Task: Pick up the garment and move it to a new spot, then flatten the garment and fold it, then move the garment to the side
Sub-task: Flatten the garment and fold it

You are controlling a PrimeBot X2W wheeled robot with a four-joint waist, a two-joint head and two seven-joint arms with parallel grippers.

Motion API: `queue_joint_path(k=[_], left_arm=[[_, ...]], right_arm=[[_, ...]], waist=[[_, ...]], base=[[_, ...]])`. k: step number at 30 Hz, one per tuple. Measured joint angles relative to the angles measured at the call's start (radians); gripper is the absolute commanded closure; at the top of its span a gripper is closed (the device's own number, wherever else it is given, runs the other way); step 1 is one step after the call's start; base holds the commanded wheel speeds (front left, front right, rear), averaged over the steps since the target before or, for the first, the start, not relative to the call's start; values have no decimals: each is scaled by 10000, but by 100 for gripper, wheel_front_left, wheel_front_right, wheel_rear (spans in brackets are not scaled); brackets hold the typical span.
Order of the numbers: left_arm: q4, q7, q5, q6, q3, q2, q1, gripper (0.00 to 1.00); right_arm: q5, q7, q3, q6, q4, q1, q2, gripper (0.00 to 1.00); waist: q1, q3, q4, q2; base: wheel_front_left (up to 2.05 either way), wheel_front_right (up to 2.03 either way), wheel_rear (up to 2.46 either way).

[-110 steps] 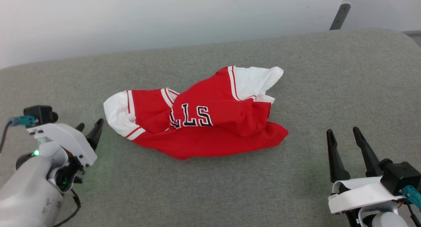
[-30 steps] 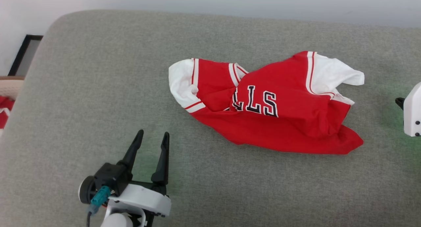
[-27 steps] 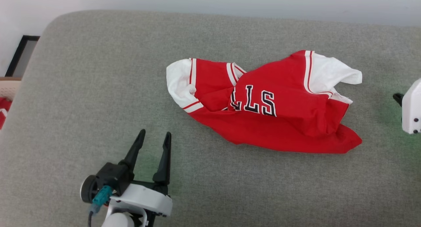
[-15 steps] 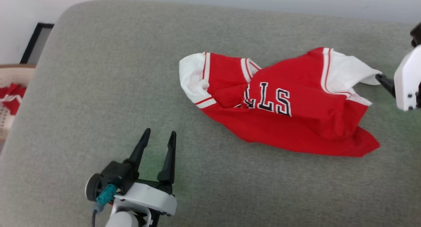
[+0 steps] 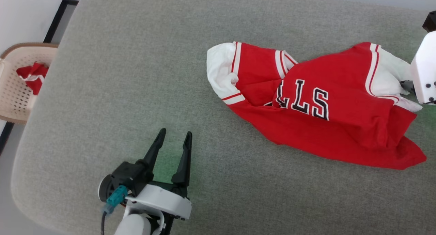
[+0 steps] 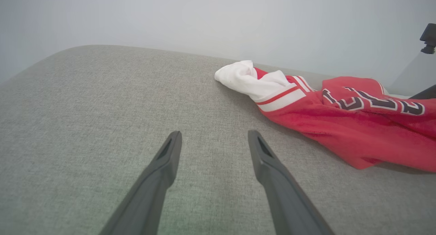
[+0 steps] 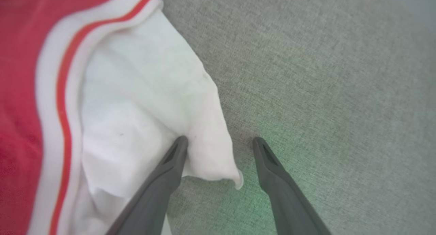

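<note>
The wide head view takes in, at its far left, a pale basket (image 5: 17, 88) beside the grey padded surface (image 5: 119, 75), with a scrap of red cloth (image 5: 32, 75) in it. Next comes the left gripper (image 5: 175, 131), its fingers spread wide and empty, hovering over bare padding well short of the garment (image 5: 340, 132).

The garment lies crumpled on the right half of the surface. Its red body is bunched in soft folds with the black-and-white lettering (image 5: 303, 98) uppermost. A left-end sleeve (image 5: 221, 71) points toward the left arm, and a right-end sleeve (image 5: 388, 78) lies at the far side.

It looks light, limp and not slippery, so it will likely sag and trail from any single pinch, and nothing in it can break. I judge the best holds to be the two sleeves or shoulder seams, one per arm, so the body hangs open rather than balling up.

The left wrist view adds what the head view flattens: the heap sits low, and the left-end sleeve rises in a small hump that looks easy to nip.

At the right, the right gripper (image 7: 220, 139) has its fingers parted around the tip of the right-end sleeve and has not closed on it. The right wrist view supplies the close detail: one finger lies over white cloth, the other over bare padding.
</note>
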Motion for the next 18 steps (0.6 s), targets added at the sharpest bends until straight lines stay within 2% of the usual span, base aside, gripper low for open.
queue_joint_path(k=[3, 4, 5, 6, 13, 18], left_arm=[[17, 0, -81, 31, -52, 0, -18, 0], [17, 0, -96, 69, -58, -2, -42, 0], [15, 0, -113, 75, -58, -2, -63, 0], [15, 0, -115, 100, -58, -2, -79, 0], [-44, 0, -31, 102, 77, -13, -233, 0], [-142, 0, 199, 86, 362, -12, -218, 0]], right_arm=[[113, 82, 188, -6, -27, 5, -56, 0], [153, 81, 267, -10, -73, 23, -79, 26], [192, 42, 330, -10, -130, 29, -109, 65], [230, -63, 368, -10, -174, 47, -132, 100], [796, -692, 408, 8, -301, 136, -71, 100], [1206, -953, 437, 6, -522, 274, -637, 100]], waist=[[0, 50, 74, 0], [0, 49, 67, 0], [0, 48, 52, 0], [0, 48, 32, 0], [0, 13, -285, 0], [0, -141, -571, 0]], base=[[0, 0, 0], [0, 0, 0], [0, 0, 0], [0, 0, 0], [0, 0, 0], [0, 0, 0]])
